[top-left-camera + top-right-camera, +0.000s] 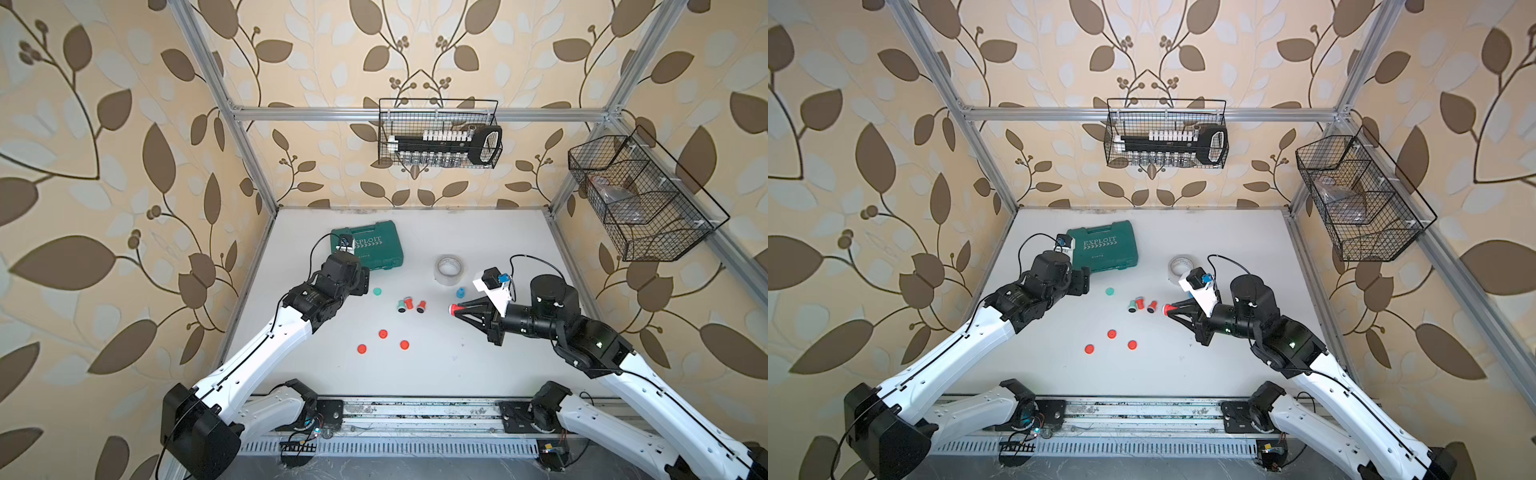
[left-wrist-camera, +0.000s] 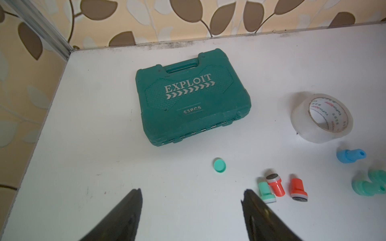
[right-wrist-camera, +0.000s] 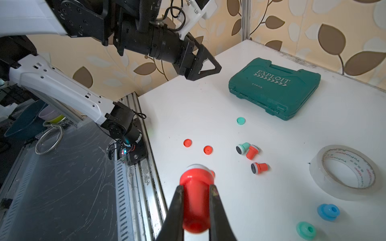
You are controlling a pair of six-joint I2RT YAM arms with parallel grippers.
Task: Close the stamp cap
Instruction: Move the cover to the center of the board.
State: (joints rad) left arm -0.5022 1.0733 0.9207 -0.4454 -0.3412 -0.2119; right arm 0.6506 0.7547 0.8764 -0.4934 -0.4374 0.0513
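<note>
Plainly, the red stamp (image 3: 196, 177) is a stubby barrel flaring to a white ring at the end that points away from the fingers. Its face is turned from the wrist camera and cannot be made out. It appears to be clear of the white table (image 3: 229, 116), with the right gripper (image 3: 196, 188) clenched on its barrel from both sides.

Beyond those fingertips three loose red caps (image 1: 382, 333) lie apart from one another with bare tabletop around them. The table's front edge and its rail run close beside the held stamp. Three uncapped stamps (image 3: 251, 153) cluster off to one side of the tips.

The left gripper (image 2: 192, 191) hangs with its fingers spread wide and nothing between them. A green cap (image 2: 220, 165) lies just ahead of them, and the green tool case (image 2: 192, 100) farther ahead.
</note>
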